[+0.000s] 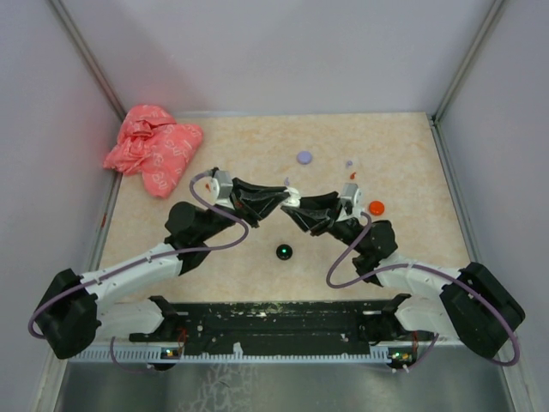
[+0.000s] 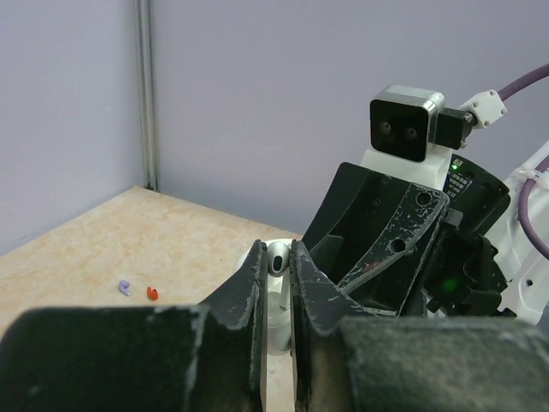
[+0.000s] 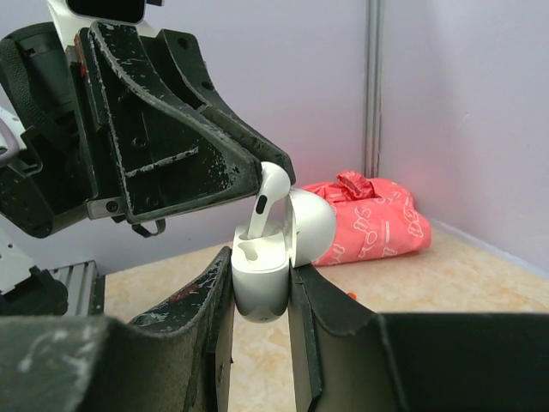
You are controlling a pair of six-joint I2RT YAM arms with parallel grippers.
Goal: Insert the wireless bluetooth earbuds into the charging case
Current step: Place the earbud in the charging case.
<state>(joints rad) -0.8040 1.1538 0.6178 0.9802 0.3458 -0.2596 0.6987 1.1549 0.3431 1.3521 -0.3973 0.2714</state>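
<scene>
My right gripper (image 3: 260, 273) is closed partway on the white charging case (image 3: 262, 292). It holds the case upright at centre frame in the right wrist view, with the lid tipped back open. My left gripper (image 2: 276, 249) is pinched fully shut on a white earbud (image 2: 278, 259), gripping its head. In the right wrist view that earbud hangs stem-down over the case, with the tip of the stem at or just inside the mouth of one well. From above, both tools meet at the middle of the table (image 1: 257, 146).

I judge the task to be mid-insertion: the bud is lined up but not seated, and I have not let go of it. The well beside it looks empty, so a second bud has to follow.

I cannot tell how deep the stem sits, because the case rim hides its end. I see no other white bud in any view. A lilac earbud (image 2: 124, 287) and an orange-red earbud (image 2: 152, 293) lie close together at lower left of the left wrist view, too small to make out clearly. The overhead view shows the case only as a white speck between my fingers.
</scene>
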